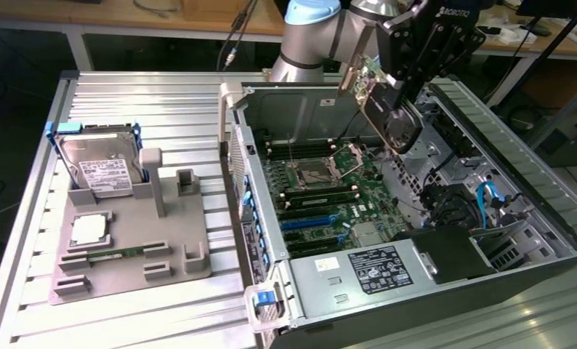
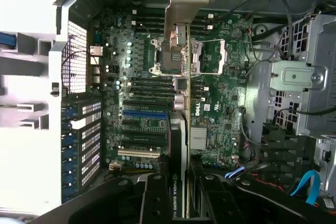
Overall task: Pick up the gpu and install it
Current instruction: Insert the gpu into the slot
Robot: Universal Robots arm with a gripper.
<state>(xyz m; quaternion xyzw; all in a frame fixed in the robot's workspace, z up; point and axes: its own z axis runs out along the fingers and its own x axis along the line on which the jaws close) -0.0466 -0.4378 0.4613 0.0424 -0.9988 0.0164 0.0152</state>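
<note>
One step looks done: the gripper [image 1: 390, 80] is clamped on the gpu [image 1: 400, 123], holding it edge-down above the open case [image 1: 546, 225]; installing is in hand, I judge, needing its edge aligned over a motherboard slot [image 2: 144, 114].

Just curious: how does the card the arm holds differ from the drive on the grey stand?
The gpu hangs in the fingers over the open computer case; the hard drive stands in the grey holder. The gpu is black; the hard drive is silver, white-labelled, blue-framed. Both are flat rectangles.
</note>
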